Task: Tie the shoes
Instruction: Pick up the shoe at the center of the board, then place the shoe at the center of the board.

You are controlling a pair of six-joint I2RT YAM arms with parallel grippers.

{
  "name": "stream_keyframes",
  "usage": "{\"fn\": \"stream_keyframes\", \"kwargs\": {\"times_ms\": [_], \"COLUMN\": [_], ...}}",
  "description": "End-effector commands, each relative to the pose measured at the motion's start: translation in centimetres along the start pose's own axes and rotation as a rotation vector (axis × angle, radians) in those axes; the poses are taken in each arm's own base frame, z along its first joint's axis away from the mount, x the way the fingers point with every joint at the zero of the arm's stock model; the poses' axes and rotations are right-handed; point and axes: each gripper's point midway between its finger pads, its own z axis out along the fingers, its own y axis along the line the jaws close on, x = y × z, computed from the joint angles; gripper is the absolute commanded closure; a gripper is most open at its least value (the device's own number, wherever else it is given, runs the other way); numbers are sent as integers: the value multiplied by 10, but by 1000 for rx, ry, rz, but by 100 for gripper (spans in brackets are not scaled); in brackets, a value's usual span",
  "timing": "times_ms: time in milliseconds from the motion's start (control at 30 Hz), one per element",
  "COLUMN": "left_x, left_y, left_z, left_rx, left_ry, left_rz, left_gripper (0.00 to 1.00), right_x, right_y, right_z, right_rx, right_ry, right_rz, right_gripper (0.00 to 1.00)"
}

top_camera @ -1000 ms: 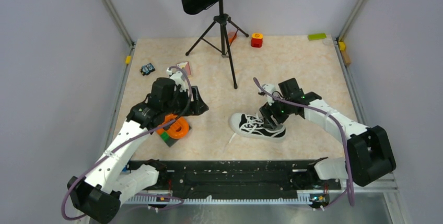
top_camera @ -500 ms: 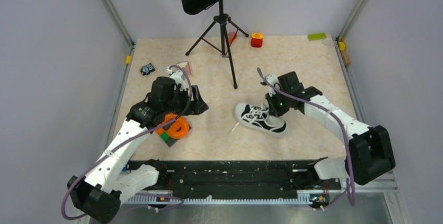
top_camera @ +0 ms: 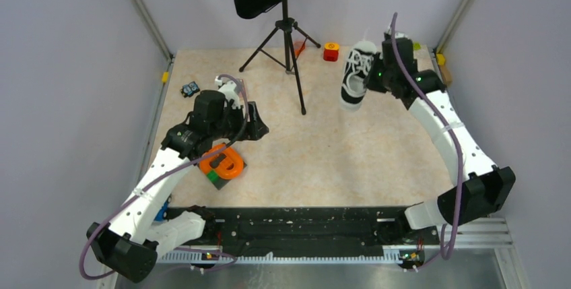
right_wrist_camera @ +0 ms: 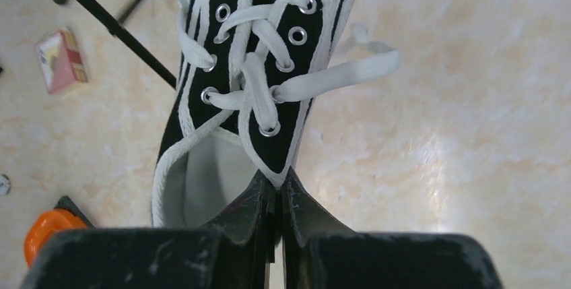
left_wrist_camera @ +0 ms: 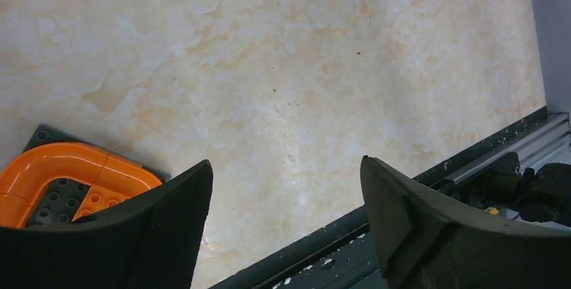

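My right claw point(right_wrist_camera: 277, 188) is pressed together on the ankle-end corner of one eyelet flap of the sneaker point(right_wrist_camera: 249, 67), fingers point(right_wrist_camera: 252, 211) meeting on the black canvas just below the last eyelets. The sneaker hangs from that pinch, lifted off the counter point(top_camera: 337, 154), to the right of the music stand point(top_camera: 286, 26) and level with its tripod feet. Its toe points away from my wrist. The white laces point(right_wrist_camera: 259, 93) are crossed through the eyelets but not knotted, and one loose end point(right_wrist_camera: 363, 67) trails out to the side.

My left claw point(left_wrist_camera: 286, 188) stands wide apart with nothing between the fingers. It hovers over bare counter to the left of the music stand and nearer me. An orange curved piece point(left_wrist_camera: 60, 168) on a dark studded plate point(left_wrist_camera: 47, 198) lies just beside its left finger.
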Motion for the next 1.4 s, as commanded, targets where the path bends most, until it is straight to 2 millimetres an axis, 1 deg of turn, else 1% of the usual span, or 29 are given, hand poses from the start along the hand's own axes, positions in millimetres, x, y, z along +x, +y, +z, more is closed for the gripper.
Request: {"fn": "stream_keyframes", "kwargs": {"times_ms": [0, 33, 67, 133, 167, 233, 300, 333, 367, 400, 433, 467, 500, 533, 567, 633, 700, 767, 833, 900, 933, 967, 1000, 1067, 1133, 1167, 1300, 1333, 1367], "left_x": [-7, -4, 0, 8, 9, 11, 11, 10, 10, 9, 9, 8, 7, 6, 6, 4, 3, 0, -3, -4, -4, -3, -2, 0, 3, 3, 7, 9, 10], "left_y": [2, 5, 6, 8, 7, 7, 7, 6, 5, 5, 4, 3, 3, 2, 3, 4, 5, 8, 11, 12, 12, 13, 14, 15, 16, 16, 17, 17, 16], "left_z": [-5, -3, -3, 0, 0, 2, 3, 3, 4, 5, 5, 5, 5, 4, 4, 4, 2, 0, -4, -5, -5, -5, -4, -3, -2, -1, 2, 3, 5], "left_rx": [-25, -33, -35, -37, -33, -29, -27, -24, -21, -19, -16, -14, -12, -11, -13, -19, -27, -52, -76, -81, -82, -82, -85, -89, -89, -88, -87, -85, -80], "left_ry": [-42, -35, -25, 1, 6, 14, 16, 15, 16, 16, 16, 16, 13, 11, 9, 3, 0, -9, -21, -32, -36, -35, -31, -21, -13, -11, 8, 16, 25], "left_rz": [-7, -18, -26, -39, -43, -45, -47, -47, -49, -50, -50, -52, -52, -50, -48, -39, -33, -36, -40, -39, -39, -39, -39, -38, -35, -34, -30, -32, -33], "left_gripper": [16, 16, 16, 16, 16, 16, 16, 16, 16, 16, 16, 16, 16, 16, 16, 16, 16, 16, 16, 16, 16, 16, 16, 16, 16, 16, 16, 16, 16], "right_x": [102, 128, 155, 203, 225, 260, 281, 284, 284, 278, 269, 254, 238, 220, 198, 148, 93, 42, 3, -17, -17, -11, 0, 31, 75, 100, 218, 244, 265], "right_y": [-5, -3, 3, 7, 11, 19, 24, 26, 26, 27, 27, 26, 28, 28, 28, 23, 23, 24, 29, 38, 41, 44, 45, 40, 36, 35, 36, 39, 38], "right_z": [13, 14, 12, 5, 1, -10, -18, -20, -23, -24, -25, -25, -26, -25, -23, -16, -12, -15, -20, -21, -19, -16, -13, -6, 0, 1, -1, -5, -6], "right_rx": [62, 62, 58, 65, 62, 43, 31, 16, 11, 7, 8, 20, 10, 10, 8, 7, -21, -33, -35, -50, -62, -77, -88, -73, -69, -75, -71, -82, -79], "right_ry": [215, 259, 300, 381, 420, 488, 526, 533, 530, 510, 481, 432, 396, 357, 316, 225, 124, 27, -45, -64, -60, -41, -16, 41, 120, 170, 403, 462, 500], "right_rz": [170, 188, 182, 178, 178, 176, 187, 189, 194, 195, 194, 184, 172, 165, 166, 186, 204, 197, 165, 146, 147, 155, 165, 182, 200, 212, 214, 219, 226], "right_gripper": [100, 100, 100, 100, 100, 100, 100, 100, 100, 100, 100, 100, 100, 100, 100, 100, 100, 100, 100, 100, 100, 100, 100, 100, 100, 100, 100, 100, 100]}}
